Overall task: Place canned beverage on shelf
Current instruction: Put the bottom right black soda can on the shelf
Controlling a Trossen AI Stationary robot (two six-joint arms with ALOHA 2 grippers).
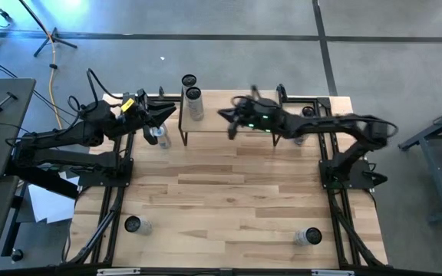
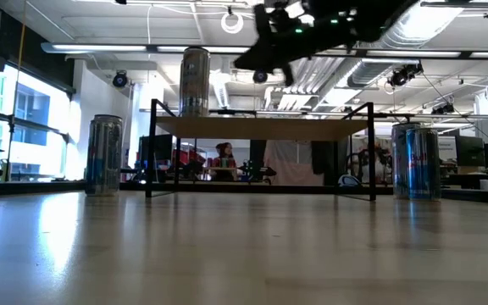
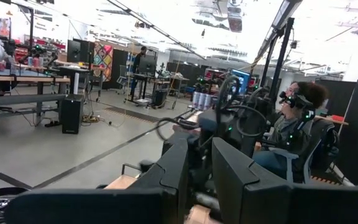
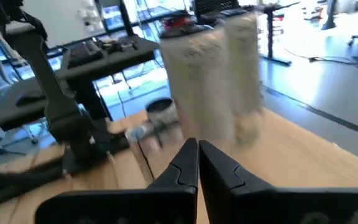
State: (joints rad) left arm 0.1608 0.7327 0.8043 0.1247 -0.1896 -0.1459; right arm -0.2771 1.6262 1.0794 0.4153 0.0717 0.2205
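The can [image 1: 193,103] stands upright at the left end of the shelf [image 1: 282,98]; it looks tall, stiff-walled, slick and easily toppled, best held mid-body. The right pincer [image 1: 229,125] hangs shut and empty above the shelf. The left pincer [image 1: 166,113], nearly closed, holds nothing beside it.

My dark right two-finger gripper [image 1: 225,115] hangs above the small light-wood shelf on black tube legs [image 1: 206,124], fingers pressed together with nothing between them, its arm reaching in from the shelf's right side with the elbow bent. My dark left two-finger gripper [image 1: 167,113] sits just left of that shelf, fingers nearly together, arm stretched toward it.
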